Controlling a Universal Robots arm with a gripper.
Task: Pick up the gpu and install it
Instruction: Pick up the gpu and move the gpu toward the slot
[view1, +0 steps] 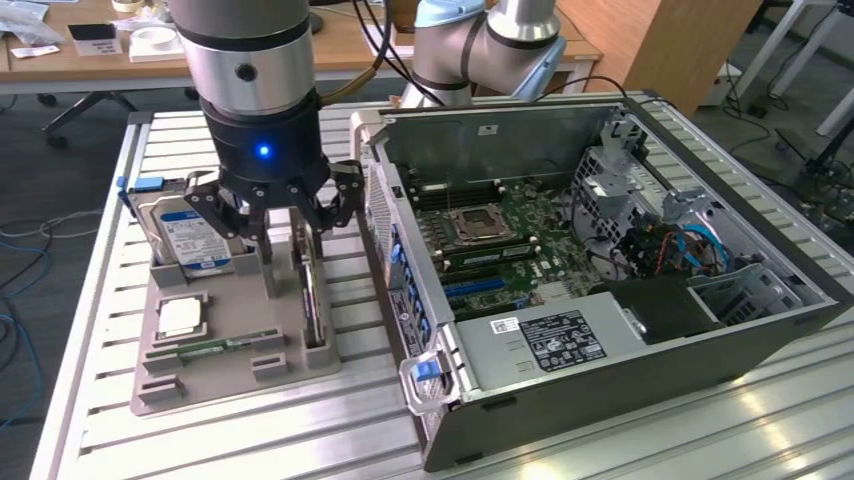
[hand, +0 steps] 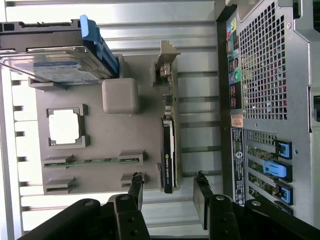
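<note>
Two fingers of your tool (hand: 168, 186) are spread either side of the gpu (hand: 168, 150), standing on edge in the grey holder (hand: 100, 135), so if you're off-centre one could clip and tip it.
</note>
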